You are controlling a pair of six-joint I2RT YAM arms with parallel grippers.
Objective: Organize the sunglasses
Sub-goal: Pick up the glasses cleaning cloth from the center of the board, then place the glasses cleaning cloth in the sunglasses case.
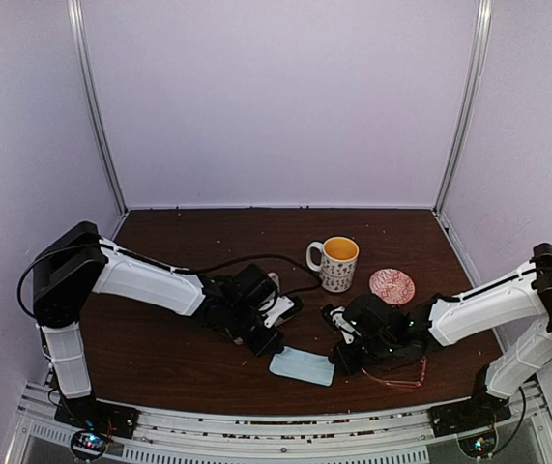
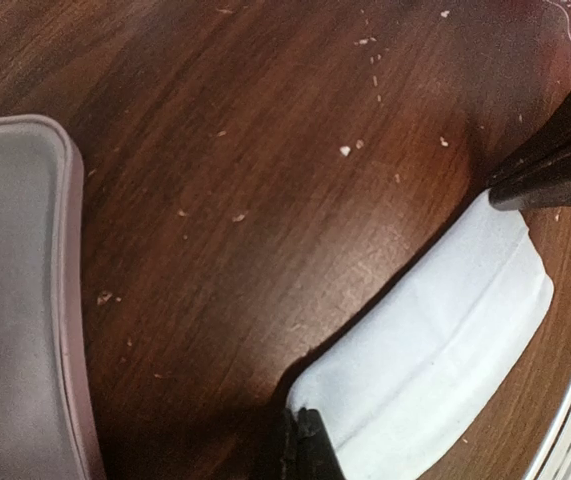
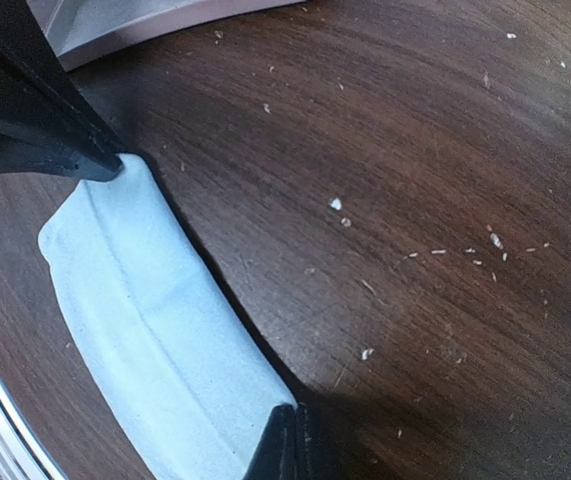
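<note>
Lt-blue cloth [image 2: 435,350] pinched at near corner by L pincer [image 2: 301,442], R pincer [image 2: 510,188] on far end, pink-rimmed case [image 2: 15,300] at left

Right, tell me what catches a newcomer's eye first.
The light blue folded cloth near the front edge, with the left gripper and right gripper pinching its opposite ends. Behind it stand a white patterned mug and a pink patterned dish; thin reddish wire-frame sunglasses lie right of the cloth.

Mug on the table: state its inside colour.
Yellow-orange inside the mug, clearest in the top external view.
</note>
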